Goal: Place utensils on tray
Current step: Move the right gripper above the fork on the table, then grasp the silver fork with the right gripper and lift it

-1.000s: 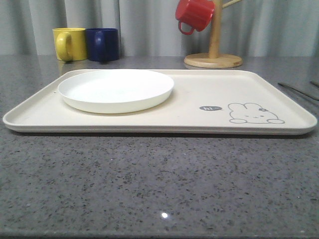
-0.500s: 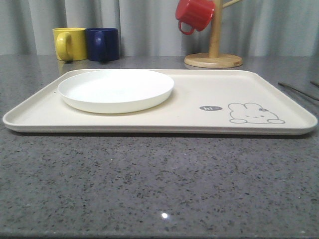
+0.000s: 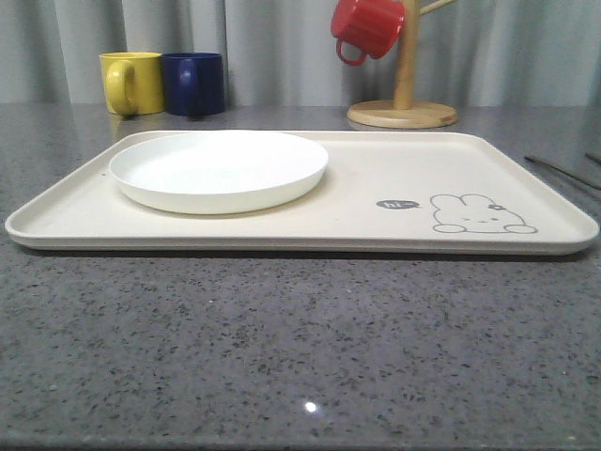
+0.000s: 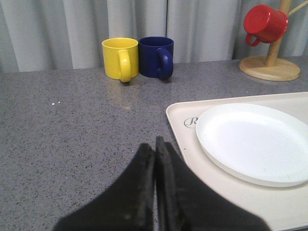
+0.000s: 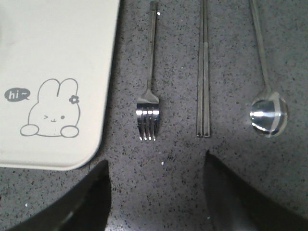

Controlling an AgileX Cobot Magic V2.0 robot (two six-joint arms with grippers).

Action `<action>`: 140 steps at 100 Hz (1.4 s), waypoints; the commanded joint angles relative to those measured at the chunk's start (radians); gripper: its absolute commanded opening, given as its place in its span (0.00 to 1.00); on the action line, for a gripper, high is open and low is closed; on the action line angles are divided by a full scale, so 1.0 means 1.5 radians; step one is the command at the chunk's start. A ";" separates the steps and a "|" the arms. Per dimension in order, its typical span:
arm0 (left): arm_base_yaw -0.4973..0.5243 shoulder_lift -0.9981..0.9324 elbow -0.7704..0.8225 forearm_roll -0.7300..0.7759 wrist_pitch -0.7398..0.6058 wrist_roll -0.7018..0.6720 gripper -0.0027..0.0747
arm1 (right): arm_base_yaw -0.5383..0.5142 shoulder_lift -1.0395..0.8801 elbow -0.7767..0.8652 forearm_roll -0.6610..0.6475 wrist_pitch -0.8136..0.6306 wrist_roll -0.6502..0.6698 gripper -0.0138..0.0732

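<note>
Nothing on the table has shifted since the front view of a second ago: the tray (image 3: pixel 357 202), the plate (image 3: pixel 218 169) and the mugs sit exactly where they were. Nearest in the left wrist view, the left gripper (image 4: pixel 155 144) has its dark fingers pressed flat together with nothing between them, held above the grey countertop (image 4: pixel 72 134) just beside the tray's near corner. In the right wrist view, the right gripper (image 5: pixel 156 168) is spread wide and empty, one finger (image 5: pixel 94 197) near the tray's corner and the bunny drawing (image 5: pixel 50 110), the other finger (image 5: pixel 231 192) lying toward the chopsticks and spoon. Just past those fingers, the utensils lie on the countertop beside the tray, side by side and apart from one another: the fork (image 5: pixel 150 86) closest to the tray, then the chopsticks (image 5: pixel 203 72), then the spoon (image 5: pixel 267 103). The plate rests on the tray's left half. Farther back stand a yellow mug (image 3: pixel 131 83) and a blue mug (image 3: pixel 193 83), touching, and a red mug (image 3: pixel 368 26) hangs on a wooden stand (image 3: pixel 404 94).
</note>
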 commanded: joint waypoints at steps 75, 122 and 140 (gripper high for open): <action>-0.006 0.002 -0.017 -0.003 -0.054 0.002 0.01 | 0.039 0.393 -0.232 0.002 -0.081 -0.050 0.67; -0.006 0.002 -0.017 -0.003 -0.054 0.002 0.01 | 0.039 0.462 -0.232 -0.004 -0.099 -0.050 0.67; -0.006 0.002 -0.017 -0.003 -0.054 0.002 0.01 | 0.039 0.480 -0.232 -0.004 -0.098 -0.050 0.66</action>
